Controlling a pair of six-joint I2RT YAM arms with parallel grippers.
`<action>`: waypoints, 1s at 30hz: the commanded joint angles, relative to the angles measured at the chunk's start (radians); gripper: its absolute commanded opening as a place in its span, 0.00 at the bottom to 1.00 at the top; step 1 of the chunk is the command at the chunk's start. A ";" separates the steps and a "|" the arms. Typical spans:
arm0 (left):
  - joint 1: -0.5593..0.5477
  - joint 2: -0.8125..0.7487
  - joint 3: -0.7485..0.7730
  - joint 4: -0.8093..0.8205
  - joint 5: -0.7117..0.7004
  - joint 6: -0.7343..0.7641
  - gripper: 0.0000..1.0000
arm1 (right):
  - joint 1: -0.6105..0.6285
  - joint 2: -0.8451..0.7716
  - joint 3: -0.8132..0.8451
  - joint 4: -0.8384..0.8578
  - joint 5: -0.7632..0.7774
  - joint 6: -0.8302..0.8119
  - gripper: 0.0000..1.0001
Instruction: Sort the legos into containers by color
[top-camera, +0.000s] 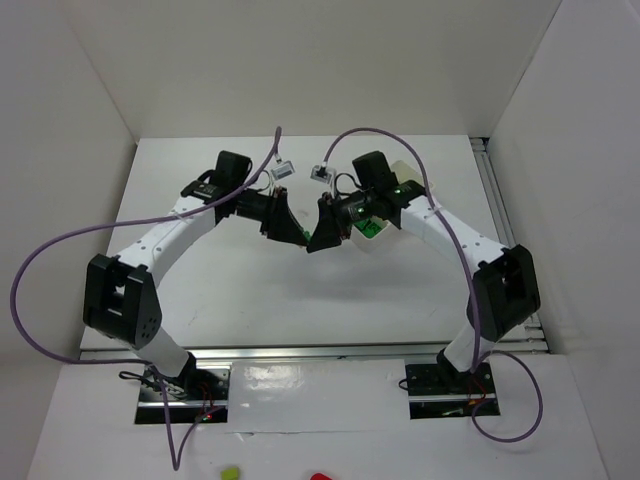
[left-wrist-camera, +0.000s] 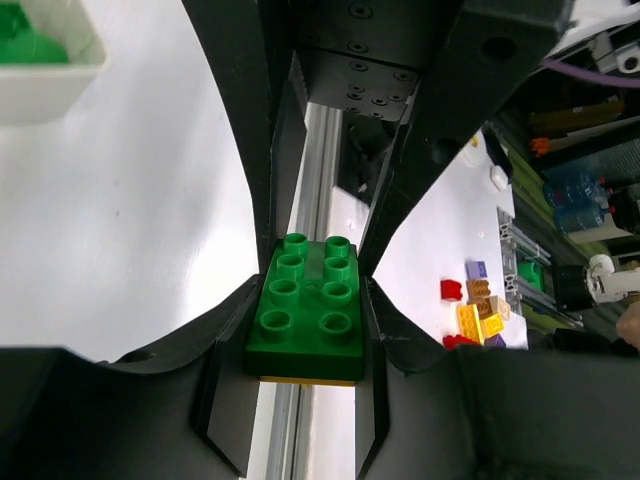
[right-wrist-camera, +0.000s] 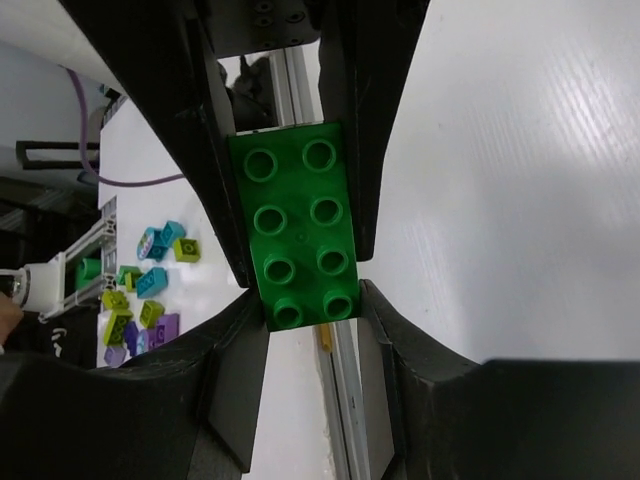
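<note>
You have both pincers on one piece. The left gripper (left-wrist-camera: 308, 335) is pinching the near end of a bright green studded plastic brick (left-wrist-camera: 310, 300), and the right gripper (right-wrist-camera: 310, 300) is pinching the opposite end of that same brick. The two meet nose to nose above the middle of the table. A thin yellow layer (left-wrist-camera: 305, 380) shows under the green one, so this reads as a stacked pair gripped from both sides in order to be pulled apart before each colour goes to its own compartment. You cannot tell from these views which fingers bear on the yellow part and which on the green. The white shallow plastic tray (left-wrist-camera: 45, 85) sits near, partly under the right arm's wrist, and one compartment already holds green pieces (top-camera: 372, 229), so the green half should have a short trip. What stands in your way is mostly the arms themselves: the right wrist hangs over the tray, and each gripper's fingers crowd the other's along the brick. The loose bricks (left-wrist-camera: 475, 310) in mixed colours lie past the aluminium rail (left-wrist-camera: 322, 160), well apart from the work.
</note>
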 joint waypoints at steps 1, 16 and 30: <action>-0.007 0.068 -0.072 -0.030 -0.072 0.055 0.00 | 0.002 0.060 -0.058 0.091 0.100 0.039 0.14; 0.003 0.218 -0.112 0.066 -0.142 -0.083 0.25 | -0.007 0.108 -0.296 0.367 0.405 0.255 0.11; 0.003 0.248 -0.050 -0.002 -0.303 -0.108 0.78 | -0.017 0.021 -0.327 0.434 0.493 0.353 0.11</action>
